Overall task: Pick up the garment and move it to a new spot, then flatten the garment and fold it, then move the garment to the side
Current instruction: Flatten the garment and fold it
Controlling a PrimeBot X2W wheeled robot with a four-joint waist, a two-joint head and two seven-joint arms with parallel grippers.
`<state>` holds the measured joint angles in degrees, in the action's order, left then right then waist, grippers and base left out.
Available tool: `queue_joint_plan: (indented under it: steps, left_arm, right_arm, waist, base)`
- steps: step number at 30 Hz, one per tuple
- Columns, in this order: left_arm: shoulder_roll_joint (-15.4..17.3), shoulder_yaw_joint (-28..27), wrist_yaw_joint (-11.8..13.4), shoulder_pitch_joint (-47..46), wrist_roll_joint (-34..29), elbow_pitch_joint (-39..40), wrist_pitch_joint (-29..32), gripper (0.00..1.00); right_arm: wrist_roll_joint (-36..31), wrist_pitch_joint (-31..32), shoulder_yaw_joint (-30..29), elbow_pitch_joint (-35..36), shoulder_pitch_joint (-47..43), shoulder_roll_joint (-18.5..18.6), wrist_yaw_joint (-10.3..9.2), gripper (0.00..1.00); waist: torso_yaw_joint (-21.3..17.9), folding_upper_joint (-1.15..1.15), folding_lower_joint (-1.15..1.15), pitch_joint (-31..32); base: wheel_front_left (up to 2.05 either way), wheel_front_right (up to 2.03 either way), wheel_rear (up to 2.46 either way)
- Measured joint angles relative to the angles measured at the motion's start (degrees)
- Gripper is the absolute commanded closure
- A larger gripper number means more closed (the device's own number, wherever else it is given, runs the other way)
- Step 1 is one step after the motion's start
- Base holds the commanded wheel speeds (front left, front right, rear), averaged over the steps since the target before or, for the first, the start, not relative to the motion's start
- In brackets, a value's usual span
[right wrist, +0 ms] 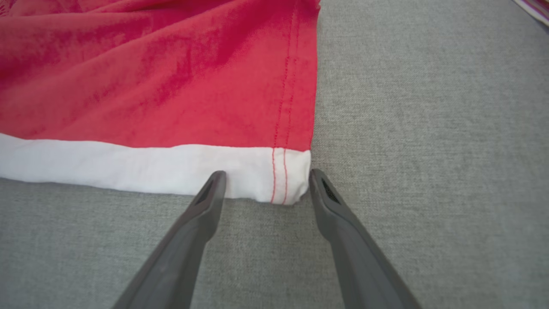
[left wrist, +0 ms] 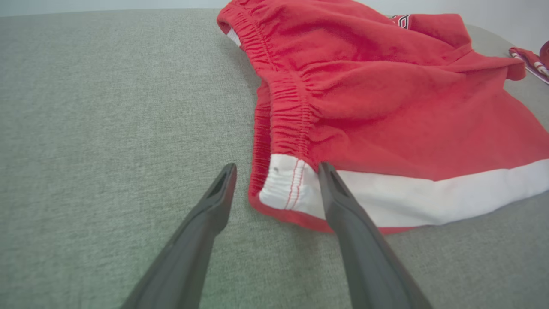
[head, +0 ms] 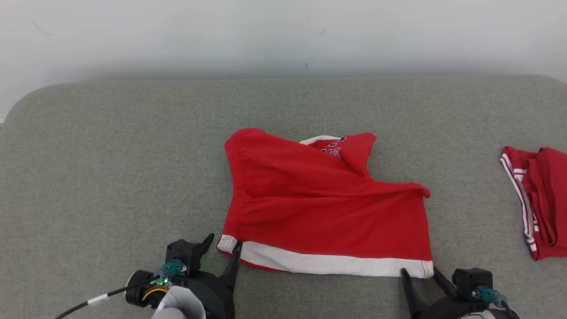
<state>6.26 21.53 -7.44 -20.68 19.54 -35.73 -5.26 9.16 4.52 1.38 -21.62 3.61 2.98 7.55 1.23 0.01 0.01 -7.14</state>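
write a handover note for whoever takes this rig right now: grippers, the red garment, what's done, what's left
Left gripper: open, fingers either side of the near left corner of the red garment; nothing gripped.
Right gripper: open, same at the near right corner.
Garment: middle of the grey padded surface, near half spread, far part folded over and creased. A second red garment lies at the right edge.
Done: laid out, not flat.
Left: finish flattening, fold, move aside.

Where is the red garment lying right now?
In the head view the red garment lies mid-surface on the grey cushion, white hem nearest the robot, with the left gripper at its left corner and the right gripper at its right.
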Motion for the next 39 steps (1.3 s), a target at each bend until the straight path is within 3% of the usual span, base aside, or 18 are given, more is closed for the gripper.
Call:
queue_joint_plan:
  steps: [1, 2, 4, 5, 9, 10, 11, 13, 14, 16, 17, 23, 29, 35, 39]
  left_arm:
    - [0.08, 0.12, -0.05, -0.18, 0.25, -0.14, -0.19, 0.24]
    - [0.07, 0.23, -0.05, -0.33, 0.42, -0.25, -0.20, 0.51]
    - [0.07, 0.49, -0.05, -0.42, 0.76, -0.53, -0.21, 0.70]
    - [0.09, 0.60, -0.05, -0.42, 0.94, -0.71, -0.21, 1.00]
    - [0.38, 1.18, -0.05, -0.42, 1.64, -1.21, -0.65, 1.00]
    - [0.38, 1.37, -0.05, -0.42, 1.70, -1.35, -0.71, 1.00]
    - [0.40, 1.59, -0.05, -0.42, 1.80, -1.48, -0.73, 1.00]
    - [0.43, 1.90, -0.05, -0.41, 2.02, -1.75, -0.79, 1.00]
    - [0.46, 2.02, -0.05, -0.41, 2.13, -1.85, -0.80, 1.00]
    - [0.55, 2.27, -0.05, -0.41, 2.27, -2.01, -0.99, 1.00]
    - [0.59, 2.37, -0.05, -0.41, 2.34, -2.07, -1.15, 1.00]
    - [0.89, 2.59, -0.05, -0.40, 3.42, -1.86, -2.05, 1.00]
    - [0.51, 2.41, -0.05, -1.91, 8.50, 2.87, -3.15, 1.00]
    - [2.44, 3.67, -0.05, -7.61, 12.66, 7.72, -0.43, 1.00]
    - [5.41, 2.70, -0.05, -17.10, 18.75, 11.23, 3.09, 1.00]
  right_arm:
    - [0.00, -0.01, 0.09, -0.10, 0.06, 0.00, 0.00, 0.00]
    - [0.00, -0.02, 0.14, -0.15, 0.10, 0.00, 0.00, 0.00]
    - [0.00, -0.01, 0.27, -0.19, 0.19, -0.01, 0.00, 0.00]
    - [0.00, -0.01, 0.34, -0.20, 0.21, -0.01, 0.00, 0.00]
    - [0.12, -0.05, 0.66, -0.31, 0.22, -0.02, 0.00, 0.00]
    - [0.20, -0.07, 0.79, -0.36, 0.21, -0.02, 0.00, 0.10]
    - [0.34, -0.07, 0.93, -0.41, 0.21, -0.02, 0.00, 0.51]
    - [0.34, -0.20, 1.31, -0.43, 0.21, -0.02, 0.00, 0.57]
    - [0.35, -0.33, 1.46, -0.43, 0.23, -0.03, 0.00, 0.74]
    - [0.37, -0.66, 1.75, -0.25, 0.23, -0.03, 0.00, 0.97]
    - [0.38, -0.84, 1.83, -0.11, 0.24, -0.03, 0.00, 1.00]
    - [0.43, -2.31, 2.18, 1.93, 0.81, -0.01, 0.00, 1.00]
    - [1.32, -2.56, 3.20, 7.76, 4.09, 1.91, 0.00, 1.00]
    - [4.63, 0.74, 5.86, 11.56, 12.12, 5.52, 0.00, 1.00]
    - [8.35, 4.34, 11.22, 12.34, 25.73, 9.04, 0.00, 1.00]
  waist:
    - [0.02, 0.00, 0.00, 0.02]
    - [0.04, 0.00, 0.00, 0.05]
    - [0.06, 0.00, 0.00, 0.15]
    - [0.04, 0.00, 0.00, 0.22]
    - [-0.10, 0.00, -0.01, 0.52]
    - [-0.13, 0.00, -0.01, 0.58]
    - [-0.15, 0.00, -0.01, 0.64]
    - [-0.21, 0.00, -0.01, 0.76]
    - [-0.24, 0.00, -0.01, 0.82]
    - [-0.31, 0.00, -0.01, 0.99]
    - [-0.35, 0.00, -0.01, 1.08]
    - [-0.67, 0.00, -0.01, 1.66]
    - [-1.19, 0.00, -0.01, 1.38]
    - [-1.69, 0.00, -0.01, -0.52]
    - [-2.55, 0.00, -0.01, -3.93]
  base:
    - [0.00, 0.00, 0.00]
    - [0.00, 0.00, 0.00]
    - [0.00, 0.00, 0.00]
    - [0.00, 0.00, 0.00]
    - [0.00, 0.00, 0.00]
    - [0.00, 0.00, 0.00]
    - [0.00, 0.00, 0.00]
    - [0.00, 0.00, 0.00]
    - [0.00, 0.00, 0.00]
    - [0.00, 0.00, 0.00]
    - [0.00, 0.00, 0.00]
    - [0.00, 0.00, 0.00]
    - [0.00, 0.00, 0.00]
    - [0.00, 0.00, 0.00]
    - [0.00, 0.00, 0.00]
